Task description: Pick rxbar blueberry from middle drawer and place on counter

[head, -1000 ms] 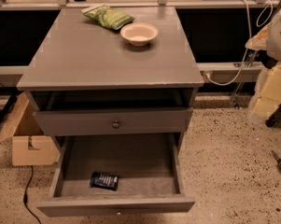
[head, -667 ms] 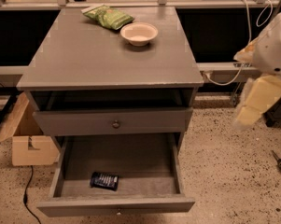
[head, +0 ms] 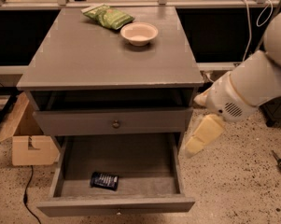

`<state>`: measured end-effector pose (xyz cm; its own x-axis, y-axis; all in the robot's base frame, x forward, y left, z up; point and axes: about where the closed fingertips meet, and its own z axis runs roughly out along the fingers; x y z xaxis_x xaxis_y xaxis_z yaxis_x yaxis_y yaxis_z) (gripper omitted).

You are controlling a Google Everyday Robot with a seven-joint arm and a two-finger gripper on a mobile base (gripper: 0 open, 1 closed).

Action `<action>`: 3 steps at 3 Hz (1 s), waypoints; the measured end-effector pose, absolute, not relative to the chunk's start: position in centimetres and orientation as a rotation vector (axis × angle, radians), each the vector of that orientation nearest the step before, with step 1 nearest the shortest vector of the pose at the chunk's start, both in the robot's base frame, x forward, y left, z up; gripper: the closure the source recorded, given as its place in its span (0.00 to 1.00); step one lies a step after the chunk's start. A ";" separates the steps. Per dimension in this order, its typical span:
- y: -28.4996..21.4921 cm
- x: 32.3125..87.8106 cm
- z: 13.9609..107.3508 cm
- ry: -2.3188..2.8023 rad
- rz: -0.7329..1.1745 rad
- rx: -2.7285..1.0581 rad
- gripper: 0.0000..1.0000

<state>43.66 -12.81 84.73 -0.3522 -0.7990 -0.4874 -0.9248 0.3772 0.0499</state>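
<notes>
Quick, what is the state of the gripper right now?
Gripper: open. It hangs to the right of the open middle drawer, apart from the rxbar blueberry lying inside.

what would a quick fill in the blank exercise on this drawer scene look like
The blue snack bar lies in the drawer that stands ____, not shut.
On the counter, the bowl sits beside a ____ snack bag.
The gripper hangs outside the drawer, on the picture's ____ side.
Missing words: open; green; right.
</notes>
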 end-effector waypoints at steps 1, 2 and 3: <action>-7.5 42.9 81.1 2.198 0.693 -1.470 0.00; -7.5 42.9 81.2 2.198 0.694 -1.468 0.00; -7.0 43.0 78.9 2.211 0.717 -1.443 0.00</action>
